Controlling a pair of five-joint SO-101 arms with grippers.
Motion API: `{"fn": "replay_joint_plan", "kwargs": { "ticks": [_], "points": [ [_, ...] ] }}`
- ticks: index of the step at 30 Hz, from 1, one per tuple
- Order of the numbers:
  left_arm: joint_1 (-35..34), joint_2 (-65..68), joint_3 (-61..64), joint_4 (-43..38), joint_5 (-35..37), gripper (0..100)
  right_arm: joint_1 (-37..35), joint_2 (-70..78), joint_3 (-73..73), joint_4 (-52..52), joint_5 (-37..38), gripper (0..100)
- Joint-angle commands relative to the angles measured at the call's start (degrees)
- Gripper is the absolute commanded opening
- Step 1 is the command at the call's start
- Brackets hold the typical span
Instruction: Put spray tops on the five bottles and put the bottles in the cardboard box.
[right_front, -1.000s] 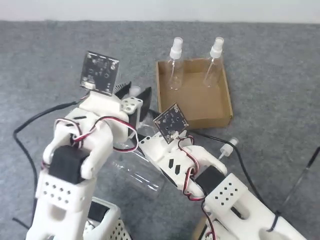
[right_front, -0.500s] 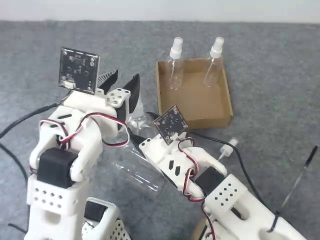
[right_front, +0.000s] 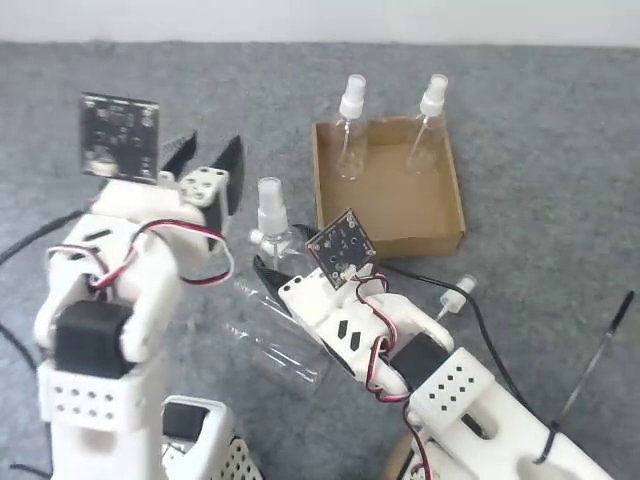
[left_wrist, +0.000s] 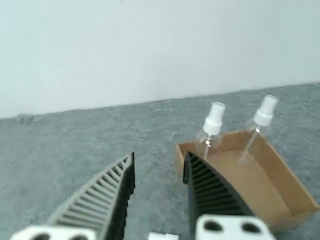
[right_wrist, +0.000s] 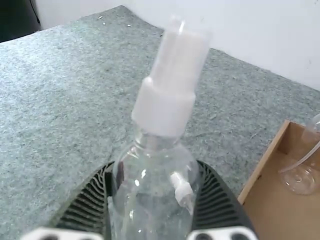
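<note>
A clear bottle (right_front: 272, 238) with a white spray top (right_front: 270, 196) stands upright on the grey carpet, left of the cardboard box (right_front: 392, 243). My right gripper (right_front: 271, 264) is shut on its body; in the right wrist view the bottle (right_wrist: 154, 186) sits between both fingers (right_wrist: 85, 210). My left gripper (right_front: 212, 152) hangs open above and to the left of that bottle, holding nothing; its ribbed fingers (left_wrist: 106, 197) stand apart. Two capped bottles (right_front: 350, 140) (right_front: 425, 135) stand at the back of the box. A loose spray top (right_front: 456, 297) lies right of my right arm.
A clear uncapped bottle (right_front: 278, 352) lies on the carpet beneath my right arm. A white perforated part of the robot sits at the front edge by the left arm's base. Black cables (right_front: 590, 370) run across the carpet at the right.
My left gripper has let go of the spray top, opened, and drawn back up and to the left. The capped bottle now shows in my right gripper, which has not moved.
</note>
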Motion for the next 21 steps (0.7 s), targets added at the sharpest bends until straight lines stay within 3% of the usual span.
{"fn": "replay_joint_plan", "kwargs": {
  "ticks": [1, 7, 21],
  "points": [
    [-2.7, -1.5, -4.8, 3.2, -0.6, 15, 0.6, -1.7, -1.0, -1.4, -0.8, 0.6],
    [-6.3, -1.0, -0.7, 3.3, -3.4, 15, 0.5, -1.8, -1.0, -1.4, -0.8, 0.6],
    [3.2, -0.4, 10.7, -3.2, -1.3, 15, 0.5, -1.5, -1.0, -1.3, -0.8, 0.6]
  ]
}}
